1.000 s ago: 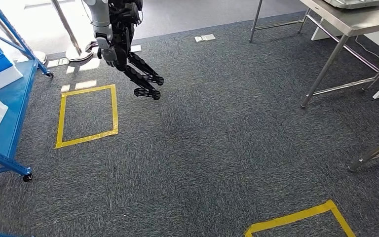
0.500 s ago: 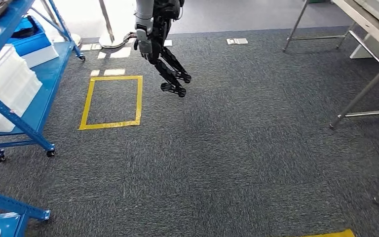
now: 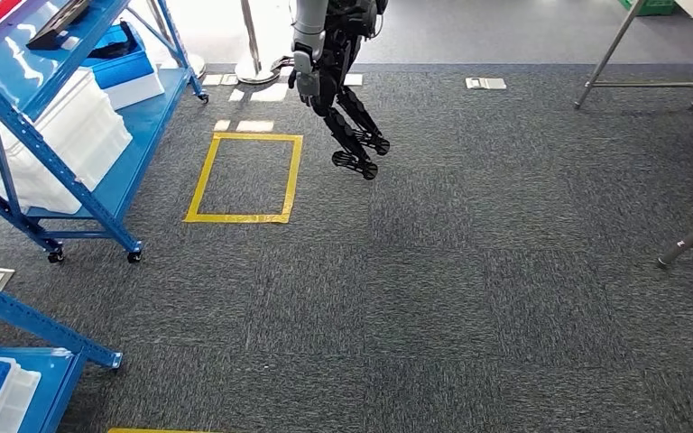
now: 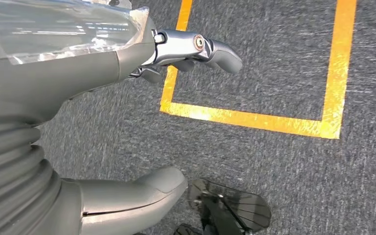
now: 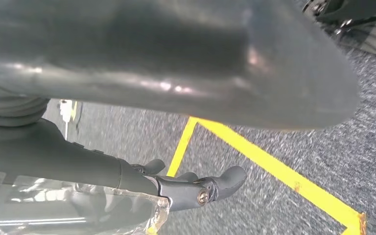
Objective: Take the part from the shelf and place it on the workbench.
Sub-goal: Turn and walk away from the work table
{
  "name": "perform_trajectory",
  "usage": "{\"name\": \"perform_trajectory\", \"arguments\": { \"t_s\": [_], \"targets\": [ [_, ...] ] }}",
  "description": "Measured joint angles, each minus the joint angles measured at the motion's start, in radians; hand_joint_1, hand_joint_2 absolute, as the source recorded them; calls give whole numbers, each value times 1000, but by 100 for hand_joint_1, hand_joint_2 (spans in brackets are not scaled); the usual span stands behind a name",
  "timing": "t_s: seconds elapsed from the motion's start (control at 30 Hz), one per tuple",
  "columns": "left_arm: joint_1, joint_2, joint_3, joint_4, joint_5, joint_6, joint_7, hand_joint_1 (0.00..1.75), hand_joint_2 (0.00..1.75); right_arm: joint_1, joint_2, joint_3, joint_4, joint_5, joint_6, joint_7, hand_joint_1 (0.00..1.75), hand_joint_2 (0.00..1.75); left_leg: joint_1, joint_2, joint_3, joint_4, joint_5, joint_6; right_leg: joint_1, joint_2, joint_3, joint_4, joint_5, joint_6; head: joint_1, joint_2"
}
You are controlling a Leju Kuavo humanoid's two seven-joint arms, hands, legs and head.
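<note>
A blue wheeled shelf point(image 3: 99, 194) stands at the left of the head view, loaded with white crates point(image 3: 77, 135) and a blue bin point(image 3: 122, 59); I cannot pick out the part among them. My left hand point(image 4: 78, 73) hangs over the grey carpet beside a yellow tape line, fingers point(image 4: 215, 49) apart and holding nothing. My right hand point(image 5: 186, 188) also hangs over the carpet, fingers stretched out with nothing in them. Steel table legs point(image 3: 609, 50) show at the far right.
A yellow tape square point(image 3: 244, 176) marks the carpet beside the shelf. Another humanoid robot point(image 3: 329, 72) stands just beyond it. A second blue shelf point(image 3: 32, 325) with bins juts in at lower left. One more steel leg point(image 3: 690, 239) stands at the right edge.
The whole picture has slid to the right: the camera has turned left. The blue shelf has come further into view and the steel tables have moved off toward the right edge.
</note>
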Motion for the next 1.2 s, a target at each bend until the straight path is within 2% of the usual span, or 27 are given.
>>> {"name": "perform_trajectory", "arguments": {
  "t_s": [0.03,0.07,0.1,0.13,0.2,0.27,0.33,0.37,0.43,0.47,0.5,0.53,0.57,0.6,0.67,0.7,0.73,0.77,0.83,0.87,0.93,1.0,1.03,1.07,1.1,1.13,1.2],
  "targets": [
    [0,0,0,0,-1,0,0,0,175,1,-1,1,0,0,0,0,0,0,2,4,-26,51,-17,-1,2,-12,0,0,-1,-2,0,0],
    [1,-1,0,0,-2,-1,1,0,175,1,-2,2,0,0,0,0,0,0,3,6,-39,74,-17,-1,5,-24,-1,0,-2,-3,0,0],
    [2,-1,0,0,-3,-2,1,0,175,0,-2,3,0,0,0,0,0,0,4,9,-28,53,3,2,6,-34,0,0,-4,-5,0,0],
    [2,-1,0,0,-3,-3,2,0,175,-1,-2,4,0,1,0,0,0,0,3,17,1,-3,34,7,8,-44,2,0,-5,-6,0,0],
    [0,0,0,0,-4,-3,2,0,175,-3,0,8,0,1,0,0,0,0,-6,57,73,-139,87,22,13,-62,6,0,-9,-4,0,0],
    [-4,1,0,0,-4,-3,3,0,175,-3,1,9,0,1,0,0,0,0,-18,79,102,-198,97,32,16,-78,9,0,-14,3,1,0],
    [-5,3,0,0,-4,-2,3,0,175,-5,2,12,0,1,0,-1,0,0,-21,59,104,-207,99,37,18,-95,12,-3,-18,11,0,0],
    [-3,3,0,0,-2,-2,3,0,175,-6,1,14,0,1,0,-2,0,0,-20,49,109,-216,103,40,18,-89,12,4,-23,15,1,0],
    [-4,2,0,0,1,-1,3,0,175,-6,1,17,0,1,0,-3,0,0,-12,28,119,-233,115,50,17,-47,-14,66,-56,15,4,0],
    [-5,1,0,0,1,-1,3,0,175,-5,0,18,0,1,0,-3,0,0,-10,17,120,-237,118,53,13,-19,-42,128,-82,12,6,0],
    [-7,1,0,0,1,-1,2,0,175,-3,0,19,0,1,0,-3,0,0,-9,4,120,-237,119,55,11,-3,-77,195,-108,10,6,0],
    [-7,1,0,0,1,-3,2,0,175,-1,-1,19,0,1,0,-3,0,0,-8,-9,119,-237,119,55,8,5,-108,252,-124,12,8,0],
    [-6,0,0,0,1,-4,2,0,175,1,-2,19,0,1,0,-3,0,0,-7,-23,120,-236,119,54,5,7,-127,280,-127,18,7,0],
    [-5,0,0,0,1,-5,1,0,175,2,-2,19,0,1,0,-3,0,0,-6,-36,121,-235,118,53,2,9,-128,271,-113,28,7,0],
    [-4,0,0,0,1,-6,1,0,175,3,-4,21,0,1,0,-3,0,0,-1,-63,122,-230,116,45,-9,28,-81,149,-50,55,8,0],
    [-4,0,0,0,1,-6,1,0,175,3,-4,23,0,1,0,-3,0,0,-2,-75,120,-223,112,38,-13,46,-54,83,-22,62,10,0],
    [-4,0,0,0,1,-6,1,0,175,2,-5,25,0,1,0,-3,0,0,-2,-85,117,-217,108,31,-15,59,-35,35,-2,61,10,0],
    [-4,1,0,0,1,-6,1,0,175,1,-5,27,0,1,0,-3,0,0,-3,-93,113,-213,106,24,-15,69,-26,14,5,54,10,0],
    [-1,1,0,0,1,-6,1,0,175,-1,-5,28,0,1,0,-3,0,0,-1,-104,108,-211,106,15,-12,56,-23,11,9,32,8,0],
    [1,2,0,0,1,-6,1,0,175,-2,-5,29,0,1,0,-3,0,0,1,-99,106,-208,104,12,-13,48,-20,10,11,25,7,0],
    [3,3,0,0,1,-6,1,0,175,-2,-5,31,0,1,-1,-3,0,0,4,-57,82,-158,72,5,-13,29,-20,8,14,12,3,0],
    [1,2,0,0,2,-6,1,0,175,2,-5,32,0,1,-2,-3,0,0,4,-9,23,-37,6,-1,-6,6,-20,7,12,3,-2,0],
    [0,1,0,0,3,-6,0,0,175,3,-6,32,0,1,-4,-3,0,0,5,1,-9,24,-19,-3,-3,-7,-21,8,10,1,-2,0],
    [1,0,0,0,4,-6,0,0,175,4,-7,32,0,1,-6,-3,0,0,6,5,-29,63,-28,-3,0,-20,-21,8,9,-1,-2,0],
    [2,0,0,0,5,-6,0,0,175,4,-7,32,0,1,-9,-3,0,0,5,8,-32,68,-20,-1,2,-31,-21,8,8,-2,-2,0],
    [3,0,1,0,6,-6,0,0,175,3,-7,32,0,1,-12,-3,0,0,5,12,-12,30,6,2,3,-42,-19,8,7,-3,-2,0],
    [2,0,1,0,7,-5,0,0,175,1,-7,32,0,1,-22,-5,0,0,-1,43,60,-102,64,14,7,-60,-15,8,3,-4,-2,0]
  ]
}}
